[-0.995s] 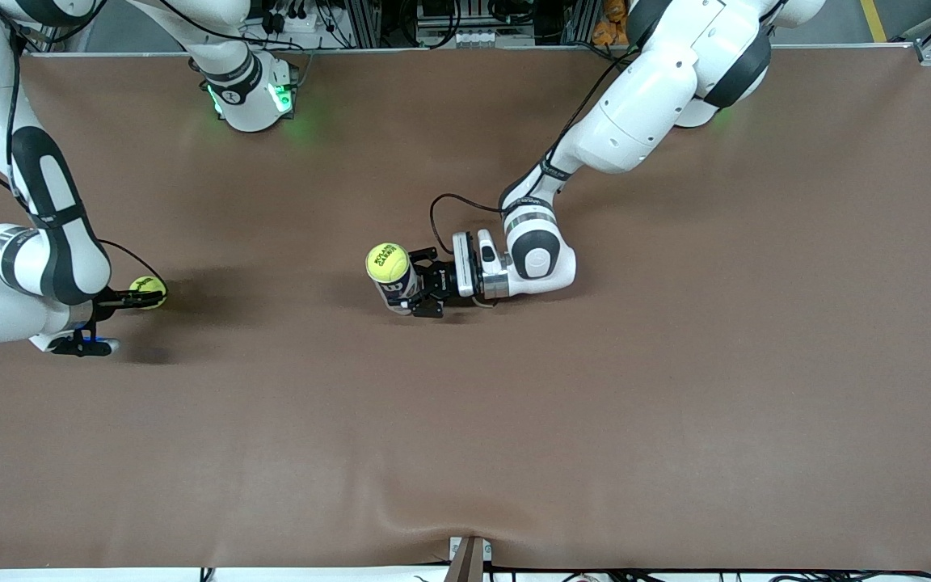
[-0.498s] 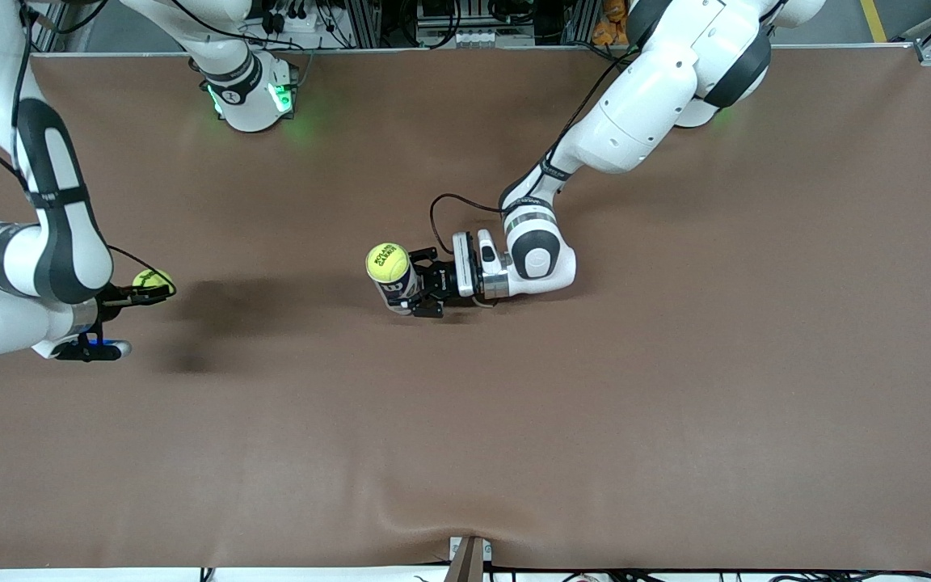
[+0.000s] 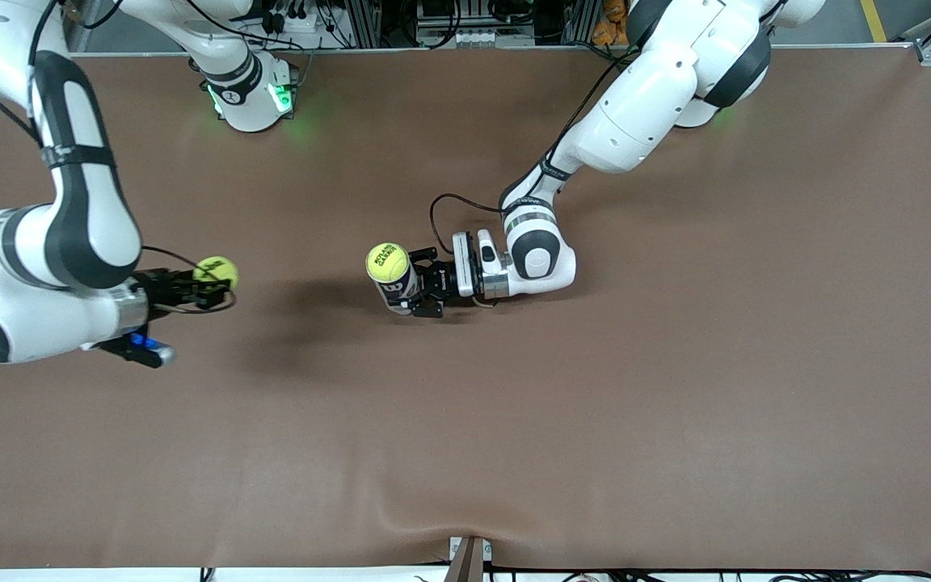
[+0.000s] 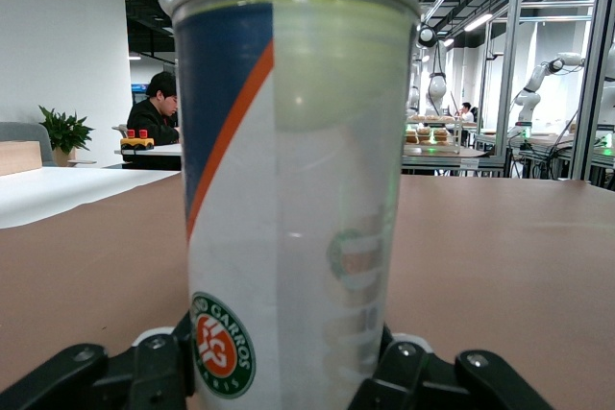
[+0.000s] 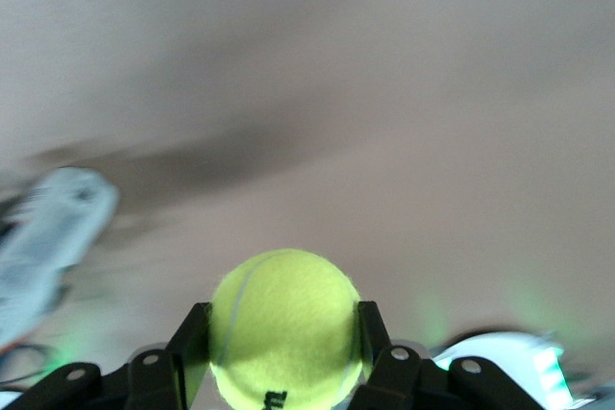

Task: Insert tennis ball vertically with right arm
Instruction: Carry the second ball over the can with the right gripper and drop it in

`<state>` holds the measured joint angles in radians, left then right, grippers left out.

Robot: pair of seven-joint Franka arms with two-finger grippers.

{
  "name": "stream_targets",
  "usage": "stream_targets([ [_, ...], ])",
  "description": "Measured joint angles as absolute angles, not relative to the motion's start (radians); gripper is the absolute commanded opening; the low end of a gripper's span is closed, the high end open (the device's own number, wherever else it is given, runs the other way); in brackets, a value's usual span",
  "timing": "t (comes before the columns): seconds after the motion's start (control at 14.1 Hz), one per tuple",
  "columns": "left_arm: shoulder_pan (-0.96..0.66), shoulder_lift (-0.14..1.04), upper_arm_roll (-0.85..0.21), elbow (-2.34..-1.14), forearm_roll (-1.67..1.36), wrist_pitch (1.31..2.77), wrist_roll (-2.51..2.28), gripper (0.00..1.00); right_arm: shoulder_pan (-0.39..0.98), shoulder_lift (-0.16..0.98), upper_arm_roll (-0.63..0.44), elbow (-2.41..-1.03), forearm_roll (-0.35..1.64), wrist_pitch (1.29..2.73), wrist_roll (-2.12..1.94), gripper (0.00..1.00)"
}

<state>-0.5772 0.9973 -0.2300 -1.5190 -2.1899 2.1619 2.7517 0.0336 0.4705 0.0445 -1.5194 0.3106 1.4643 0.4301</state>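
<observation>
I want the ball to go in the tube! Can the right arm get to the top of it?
Yes. The right tool holds a tennis ball, with bare table toward the can in the left tool, but another ball already fills its mouth.

You have a can [image 3: 398,284] standing upright near the middle of the table [image 3: 676,404], with one tennis ball [image 3: 387,263] sitting in its open mouth. The left gripper [image 3: 425,293] reaches in from the can's 3 o'clock side in the front view, toward the left arm's end of the table, and its fingers [image 4: 154,372] clamp the can low on its wall. At the can's 9 o'clock, well apart, toward the right arm's end, the right gripper [image 3: 205,284] holds a second tennis ball [image 3: 216,269] between its fingers [image 5: 370,338] over bare table.
</observation>
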Motion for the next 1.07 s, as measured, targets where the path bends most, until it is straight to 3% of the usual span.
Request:
stream_targets([
  [0.28, -0.577, 0.997, -0.230, -1.519, -2.190, 2.162, 2.752, 0.63, 0.169, 0.470, 0.048, -1.470, 0.437, 1.455, 0.755, 0.00],
  [0.64, -0.577, 0.997, -0.230, -1.519, -2.190, 2.162, 2.752, 0.63, 0.370, 0.470, 0.048, -1.439, 0.451, 1.524, 1.074, 0.00],
  [1.07, -0.578, 0.997, -0.230, -1.520, -2.204, 2.162, 2.752, 0.63, 0.412, 0.470, 0.045, -1.398, 0.451, 1.531, 1.192, 0.00],
])
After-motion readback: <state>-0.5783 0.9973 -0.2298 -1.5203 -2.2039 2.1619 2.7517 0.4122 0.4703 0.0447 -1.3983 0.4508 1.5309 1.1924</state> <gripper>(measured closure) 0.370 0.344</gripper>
